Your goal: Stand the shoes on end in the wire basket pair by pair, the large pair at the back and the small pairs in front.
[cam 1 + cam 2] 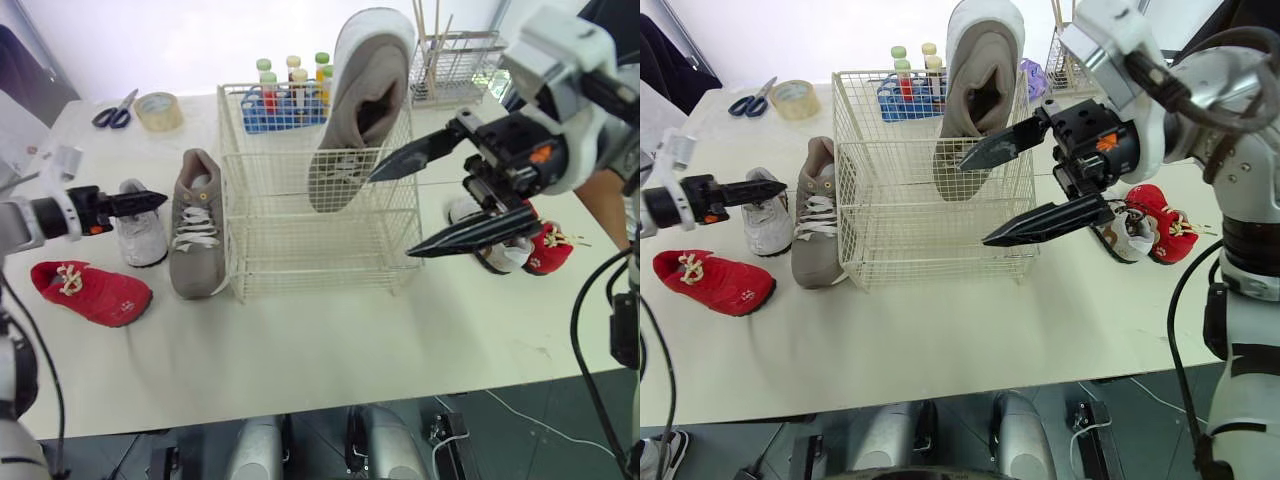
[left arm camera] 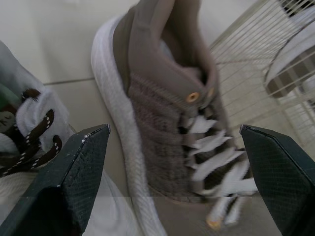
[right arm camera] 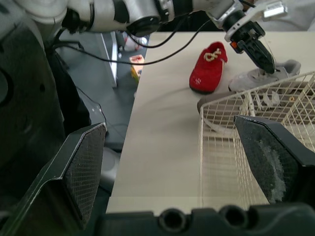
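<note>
Danger of knocking over taupe fabric sneaker (image 1: 360,110) propped upright in white wire basket (image 1: 240,200) with spread-fingered right gripper (image 1: 391,215) just beside; left gripper (image 1: 155,201) likewise spread.

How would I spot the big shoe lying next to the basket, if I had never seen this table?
Find the wire basket in the middle of the table. Just outside its left wall lies a taupe shoe with white laces. It is bigger than the white shoe and red shoe further left, and unlike its mate, which stands on end in the basket, it lies flat.
</note>
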